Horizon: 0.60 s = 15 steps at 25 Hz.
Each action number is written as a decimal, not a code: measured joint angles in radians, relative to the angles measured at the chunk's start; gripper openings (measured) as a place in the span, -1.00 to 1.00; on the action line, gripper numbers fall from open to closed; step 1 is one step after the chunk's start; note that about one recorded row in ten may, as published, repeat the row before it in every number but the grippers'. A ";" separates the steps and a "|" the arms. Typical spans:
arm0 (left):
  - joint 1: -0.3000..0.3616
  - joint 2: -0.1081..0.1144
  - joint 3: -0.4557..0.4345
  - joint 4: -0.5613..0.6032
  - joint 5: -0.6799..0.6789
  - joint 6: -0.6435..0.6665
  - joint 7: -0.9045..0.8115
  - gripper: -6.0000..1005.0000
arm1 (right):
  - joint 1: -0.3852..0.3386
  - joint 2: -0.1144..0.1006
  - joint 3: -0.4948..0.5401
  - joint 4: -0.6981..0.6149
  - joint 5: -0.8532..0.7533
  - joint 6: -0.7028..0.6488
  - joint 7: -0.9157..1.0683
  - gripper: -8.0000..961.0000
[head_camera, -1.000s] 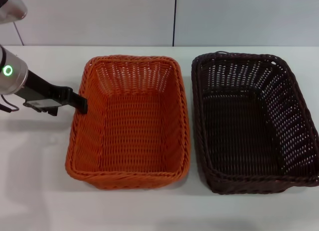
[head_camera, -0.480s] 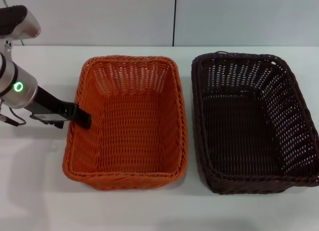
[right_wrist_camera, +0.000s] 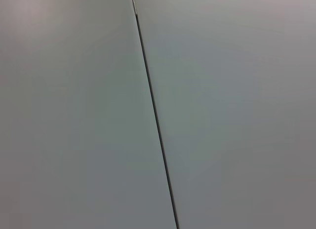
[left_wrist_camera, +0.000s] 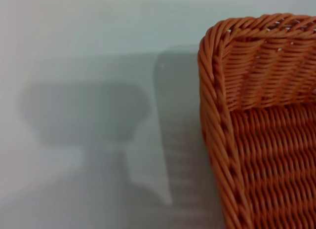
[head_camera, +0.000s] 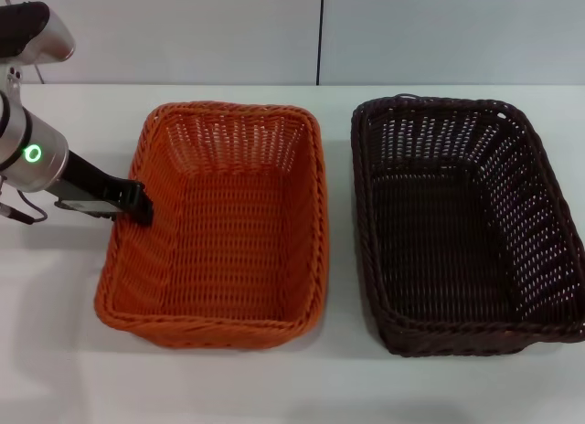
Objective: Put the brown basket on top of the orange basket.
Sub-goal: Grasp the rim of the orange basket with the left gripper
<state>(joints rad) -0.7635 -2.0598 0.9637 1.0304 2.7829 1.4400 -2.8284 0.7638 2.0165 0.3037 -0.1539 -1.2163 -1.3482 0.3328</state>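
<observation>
The orange basket [head_camera: 317, 232] stands left of centre on the white table, skewed, with its near end swung to the left. One corner of it also shows in the left wrist view [left_wrist_camera: 212, 105]. The brown basket [head_camera: 361, 214] stands to its right, a narrow gap apart, upright and empty. My left gripper [head_camera: 142, 205] is at the middle of the orange basket's left rim and closing on it. My right gripper is out of view; the right wrist view shows only a pale wall with a dark seam.
The white table [head_camera: 55, 333] runs around both baskets, with bare surface to the left and in front. A wall with a vertical seam [head_camera: 320, 36] stands behind. The brown basket's right side reaches the edge of the head view.
The orange basket has slid left and turned, its near end swinging left, so the gap to the brown basket has widened. My left gripper moved left with the rim. The brown basket has not moved.
</observation>
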 joint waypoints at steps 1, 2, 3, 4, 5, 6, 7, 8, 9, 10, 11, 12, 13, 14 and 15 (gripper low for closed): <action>0.000 0.003 0.000 0.004 -0.003 -0.005 0.005 0.09 | 0.000 0.000 0.000 0.000 0.001 0.004 0.000 0.29; 0.000 0.003 -0.003 0.006 -0.003 -0.006 0.010 0.01 | 0.000 0.000 0.000 -0.001 0.002 0.006 0.000 0.29; 0.000 0.003 -0.003 0.006 -0.003 -0.006 0.010 -0.07 | 0.000 -0.001 0.000 -0.002 0.002 0.007 0.000 0.29; 0.000 0.004 -0.005 0.007 -0.003 -0.006 0.012 -0.15 | 0.000 -0.001 0.000 -0.002 0.003 0.007 0.000 0.29; 0.000 0.004 -0.005 0.007 -0.003 -0.006 0.012 -0.23 | 0.000 -0.001 0.000 -0.002 0.003 0.007 0.000 0.29; 0.000 0.004 -0.005 0.007 -0.003 -0.006 0.012 -0.31 | 0.000 -0.001 0.000 -0.003 0.004 0.008 0.000 0.29; -0.001 0.005 -0.009 0.010 -0.004 -0.003 0.020 -0.39 | 0.000 -0.001 0.000 -0.003 0.004 0.008 0.000 0.29; -0.001 0.005 -0.009 0.010 -0.004 -0.003 0.020 -0.44 | 0.000 -0.001 0.000 -0.003 0.004 0.008 0.000 0.29; -0.005 0.006 -0.011 0.012 -0.005 0.000 0.033 -0.49 | 0.000 -0.001 0.000 -0.003 0.004 0.008 0.000 0.29; -0.005 0.006 -0.011 0.012 -0.005 0.000 0.033 -0.54 | 0.001 -0.001 0.000 -0.003 0.004 0.008 0.000 0.29; -0.005 0.006 -0.011 0.012 -0.005 0.000 0.033 -0.59 | 0.002 -0.001 0.000 -0.003 0.004 0.008 0.000 0.29; -0.010 0.012 -0.011 0.035 -0.005 0.035 0.073 -0.64 | 0.003 -0.001 0.000 -0.003 0.004 0.008 0.000 0.29; -0.010 0.012 -0.011 0.035 -0.005 0.035 0.073 -0.64 | 0.005 -0.001 0.000 -0.003 0.004 0.008 0.000 0.29; -0.011 0.017 -0.013 0.055 -0.010 0.061 0.089 -0.64 | 0.006 -0.002 0.000 -0.003 0.005 0.008 0.000 0.29; -0.015 0.023 -0.016 0.076 -0.019 0.087 0.107 -0.64 | 0.007 -0.002 0.000 -0.003 0.005 0.008 0.000 0.29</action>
<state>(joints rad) -0.7789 -2.0367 0.9477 1.1069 2.7644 1.5274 -2.7215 0.7712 2.0144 0.3037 -0.1565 -1.2117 -1.3405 0.3329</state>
